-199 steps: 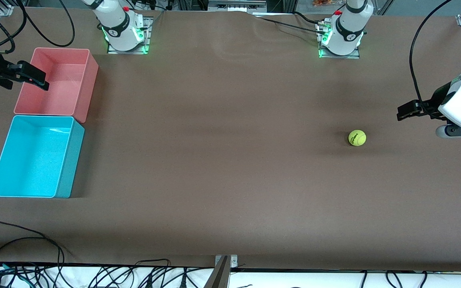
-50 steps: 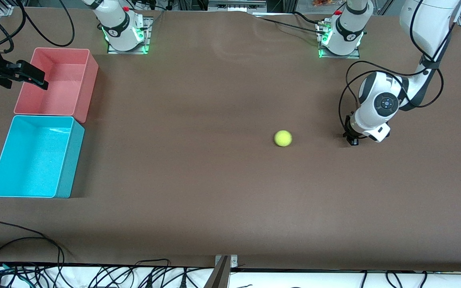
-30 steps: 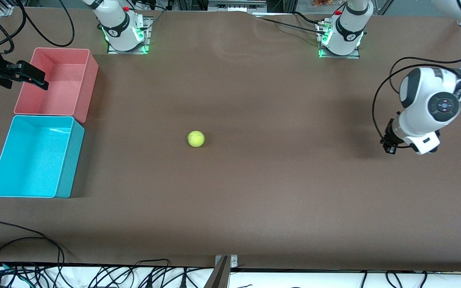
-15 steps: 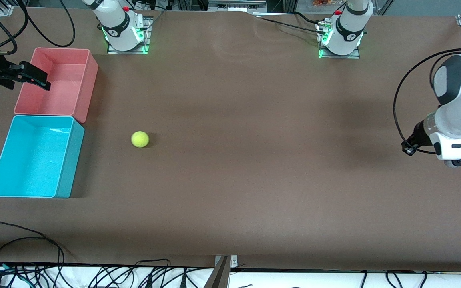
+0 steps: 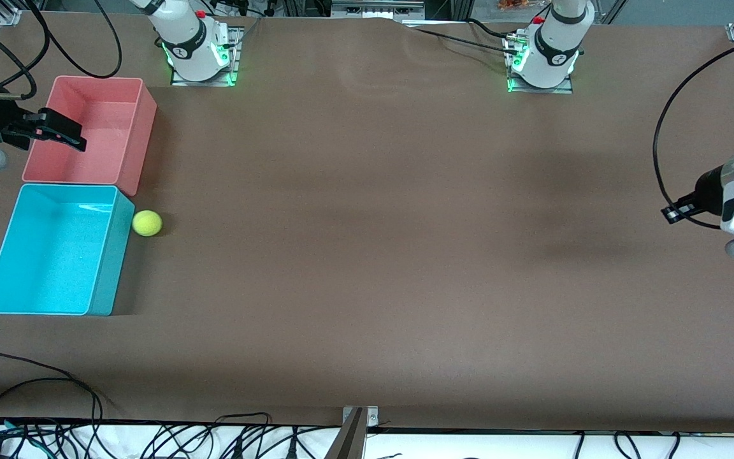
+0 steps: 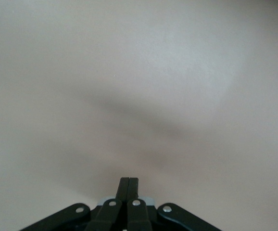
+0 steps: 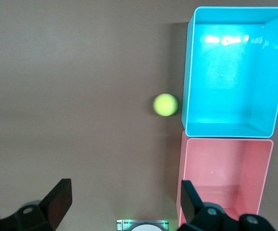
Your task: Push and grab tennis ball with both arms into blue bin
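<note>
Tennis ball (image 5: 147,223) on brown desk (image 5: 367,255), touching or just beside outer wall of blue bin (image 5: 55,250), at bin's corner farther from front camera; not inside bin. In right wrist view, ball (image 7: 166,104) sits against bin (image 7: 233,72) wall, near seam w/ pink bin (image 7: 223,175). Pink bin (image 5: 90,131) directly beside blue bin, farther from front camera, both at right arm's end of desk.

Right gripper (image 5: 61,131) in air over pink bin's outer edge, jaws spread wide, holding nothing; wrist view shows right gripper (image 7: 122,204) w/ two fingers (image 7: 57,199) well apart.

Left gripper (image 5: 679,210) in air over bare desk at left arm's end, well apart from ball. Left wrist view: left gripper (image 6: 128,185) w/ jaws pressed together, nothing between, only bare desk below.
</note>
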Controlling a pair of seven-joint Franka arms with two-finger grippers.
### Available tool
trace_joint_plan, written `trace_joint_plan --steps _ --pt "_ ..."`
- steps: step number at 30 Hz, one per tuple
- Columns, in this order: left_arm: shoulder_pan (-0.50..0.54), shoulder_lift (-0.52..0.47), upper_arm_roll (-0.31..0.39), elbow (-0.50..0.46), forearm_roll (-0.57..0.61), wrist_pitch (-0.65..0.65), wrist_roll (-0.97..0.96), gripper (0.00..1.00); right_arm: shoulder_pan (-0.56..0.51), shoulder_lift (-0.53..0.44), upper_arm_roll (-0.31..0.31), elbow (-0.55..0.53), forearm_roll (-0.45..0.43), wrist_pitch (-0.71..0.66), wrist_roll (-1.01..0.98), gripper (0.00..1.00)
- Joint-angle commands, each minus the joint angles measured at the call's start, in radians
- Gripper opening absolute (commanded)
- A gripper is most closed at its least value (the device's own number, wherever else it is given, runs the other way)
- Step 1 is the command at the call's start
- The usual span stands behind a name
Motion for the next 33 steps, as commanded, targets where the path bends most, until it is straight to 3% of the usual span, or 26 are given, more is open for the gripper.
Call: trace_joint_plan --steps 1,8,10,13,15,16,17,20,33 --pt "-0.002 0.007 -0.004 0.079 -0.021 -0.086 0.105 0.00 0.000 0.006 0.004 0.017 0.001 0.007 -0.018 1.00" --pt "-0.001 0.007 -0.004 0.120 -0.064 -0.136 0.158 0.02 0.004 0.048 0.006 0.015 -0.006 0.009 -0.024 1.00" --pt "-0.001 0.007 -0.002 0.120 -0.064 -0.136 0.160 0.10 0.004 0.059 0.004 0.014 -0.006 0.018 -0.024 1.00" --pt "-0.002 0.007 -0.002 0.120 -0.064 -0.136 0.160 0.31 0.003 0.082 0.004 0.014 -0.006 0.026 -0.024 1.00" --pt "-0.005 0.007 -0.002 0.120 -0.059 -0.136 0.160 0.34 0.004 0.091 0.004 0.012 -0.006 0.026 -0.024 1.00" --pt "-0.005 0.007 -0.002 0.120 -0.058 -0.136 0.160 0.40 0.004 0.096 0.004 0.005 -0.009 0.027 -0.024 1.00" --pt "-0.005 0.009 -0.002 0.120 -0.058 -0.136 0.160 0.51 0.006 0.099 0.004 -0.004 -0.012 0.029 -0.024 1.00" --pt "-0.007 0.009 -0.002 0.120 -0.056 -0.136 0.157 1.00 0.007 0.108 0.004 -0.044 -0.018 0.078 -0.024 1.00" --pt "-0.012 0.016 -0.002 0.168 -0.064 -0.133 0.165 1.00 0.023 0.101 0.001 -0.314 -0.116 0.317 -0.024 1.00"
